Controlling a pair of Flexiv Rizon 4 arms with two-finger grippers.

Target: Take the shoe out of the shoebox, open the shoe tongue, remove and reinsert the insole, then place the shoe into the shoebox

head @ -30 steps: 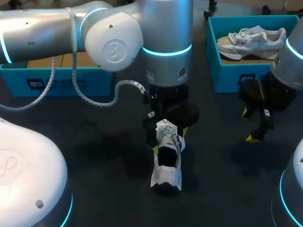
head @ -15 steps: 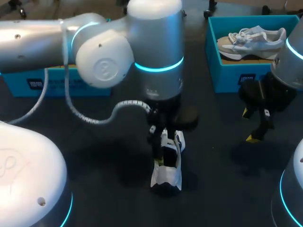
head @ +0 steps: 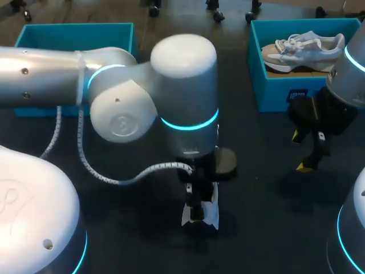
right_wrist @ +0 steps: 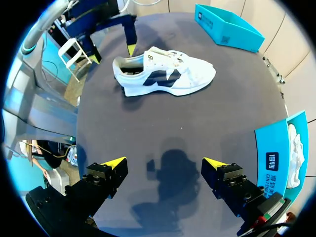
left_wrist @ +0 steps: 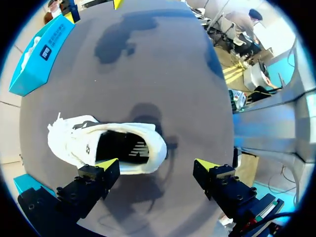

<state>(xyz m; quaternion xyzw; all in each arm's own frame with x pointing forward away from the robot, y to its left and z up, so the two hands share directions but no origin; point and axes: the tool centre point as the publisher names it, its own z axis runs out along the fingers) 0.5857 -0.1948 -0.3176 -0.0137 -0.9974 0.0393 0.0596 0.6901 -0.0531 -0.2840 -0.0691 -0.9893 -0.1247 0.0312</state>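
The white sport shoe with a dark side mark (head: 201, 216) stands on its sole in the middle of the dark grey table (head: 125, 234), out of any box. My left pincer (left_wrist: 155, 164) hangs right over its heel end, fingers spread wide, holding nothing. I think the insole comes next. I should go down slowly, slip one finger into the shoe's mouth and pinch softly, so the shoe does not slide. My right pincer (right_wrist: 165, 163) hangs well apart, spread wide too. A bright blue cardboard shoebox (head: 285, 94) at the far right holds a pale shoe (head: 305, 45). A second blue box (head: 74, 31) sits far left.
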